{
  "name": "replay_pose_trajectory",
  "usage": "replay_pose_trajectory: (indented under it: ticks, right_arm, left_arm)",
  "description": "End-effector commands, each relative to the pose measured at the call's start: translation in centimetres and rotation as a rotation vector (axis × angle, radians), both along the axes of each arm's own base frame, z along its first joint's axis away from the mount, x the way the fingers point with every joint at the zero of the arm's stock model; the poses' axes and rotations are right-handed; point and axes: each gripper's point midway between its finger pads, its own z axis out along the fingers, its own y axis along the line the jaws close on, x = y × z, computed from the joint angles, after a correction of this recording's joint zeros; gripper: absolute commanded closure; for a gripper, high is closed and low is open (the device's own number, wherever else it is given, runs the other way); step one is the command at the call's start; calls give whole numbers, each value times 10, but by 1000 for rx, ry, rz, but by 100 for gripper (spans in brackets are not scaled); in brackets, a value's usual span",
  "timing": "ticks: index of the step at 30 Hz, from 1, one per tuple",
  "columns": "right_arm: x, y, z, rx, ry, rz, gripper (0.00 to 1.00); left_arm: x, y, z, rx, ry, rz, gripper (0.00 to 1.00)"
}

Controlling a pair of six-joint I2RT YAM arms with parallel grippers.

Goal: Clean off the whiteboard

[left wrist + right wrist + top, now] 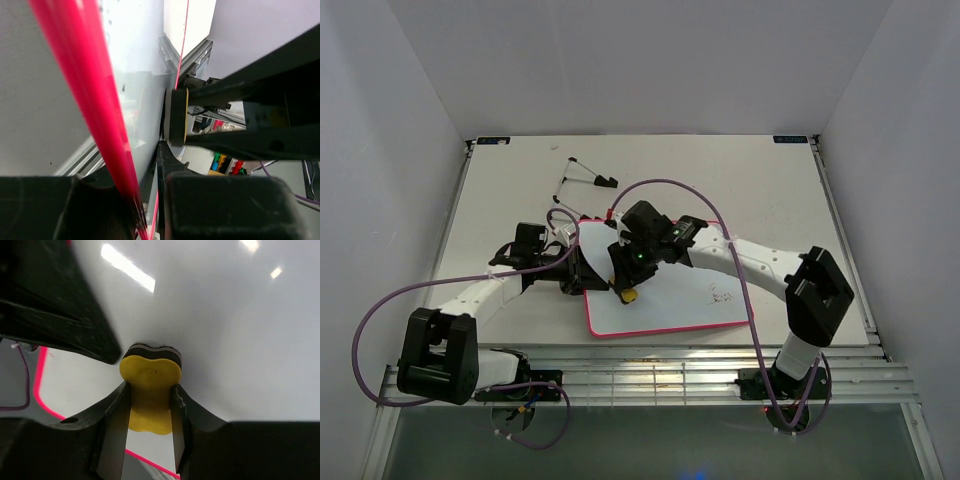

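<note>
The whiteboard (670, 300) lies mid-table, white with a pink-red border, and bears a small patch of dark handwriting (722, 294) near its right end. My left gripper (582, 270) is shut on the board's left edge; in the left wrist view its jaws (142, 195) clamp the pink rim (85, 85). My right gripper (628, 285) is shut on a yellow sponge eraser (630, 296) and presses its dark felt face onto the white surface (240, 330). In the right wrist view the eraser (150, 375) sits between the fingers (116, 415). It also shows in the left wrist view (177, 116).
A thin black-and-white object (582, 175) lies on the table behind the board. Purple cables (660, 185) loop over both arms. Metal rails (650, 365) run along the near table edge. White walls enclose the table on three sides.
</note>
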Motion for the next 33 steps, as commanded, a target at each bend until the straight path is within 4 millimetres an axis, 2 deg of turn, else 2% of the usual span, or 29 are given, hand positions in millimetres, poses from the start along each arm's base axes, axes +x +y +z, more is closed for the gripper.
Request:
replay_pose_trajectory:
  ticks: [1, 2, 3, 4, 5, 6, 7, 8, 9, 10, 13, 19, 22, 25, 27, 28, 30, 31, 33]
  right_arm:
    - [10, -68, -59, -196, 53, -128, 81]
    - [14, -87, -64, -214, 61, -169, 81]
    - [5, -115, -77, -251, 88, -198, 81]
    - [15, -143, -84, -270, 115, -278, 81]
    - [15, -162, -90, -290, 135, -316, 80]
    - [4, -187, -103, -328, 165, -351, 80]
    - [10, -210, -108, -340, 188, -419, 81]
    - [8, -222, -112, -345, 206, -448, 80]
    - [-2, -236, -120, -361, 238, -474, 80]
    - [1, -251, -123, -361, 257, -531, 81]
    - [-4, -278, -131, -359, 305, -636, 81]
    - [2, -298, -121, -355, 318, -743, 81]
    - [-1, -296, -118, -339, 330, -744, 81]
    - [-8, -275, -116, -288, 338, -663, 82]
    - [-20, -245, -110, -231, 335, -576, 82]
    - [-14, -228, -106, -166, 297, -552, 82]
    - [-29, -188, -97, -59, 311, -469, 82]
    - [-23, -171, -90, 13, 274, -443, 82]
    - [-33, -150, -84, 66, 265, -391, 82]
  left_arm:
    - [16, -6, 30, -18, -251, -44, 100]
    - [16, -6, 31, -16, -259, -44, 100]
    - [16, -6, 30, -8, -255, -42, 100]
    - [16, -5, 30, 0, -255, -36, 100]
    - [17, -4, 29, 10, -265, -32, 100]
    - [17, -3, 28, 12, -262, -28, 100]
    - [18, -3, 27, 16, -262, -24, 100]
    - [20, -2, 27, 21, -260, -13, 100]
    - [20, -1, 25, 24, -257, -3, 100]
    - [22, 1, 24, 26, -256, 11, 100]
    - [25, 7, 25, 6, -249, 58, 100]
    - [25, 12, 24, -9, -261, 75, 100]
    - [25, 11, 22, -16, -263, 72, 100]
    - [25, 9, 21, -31, -261, 65, 100]
    - [26, 9, 20, -37, -264, 60, 100]
    - [25, 8, 20, -40, -261, 56, 100]
    - [26, 8, 19, -42, -260, 53, 100]
    - [26, 8, 19, -42, -261, 51, 100]
    - [26, 8, 19, -40, -263, 51, 100]
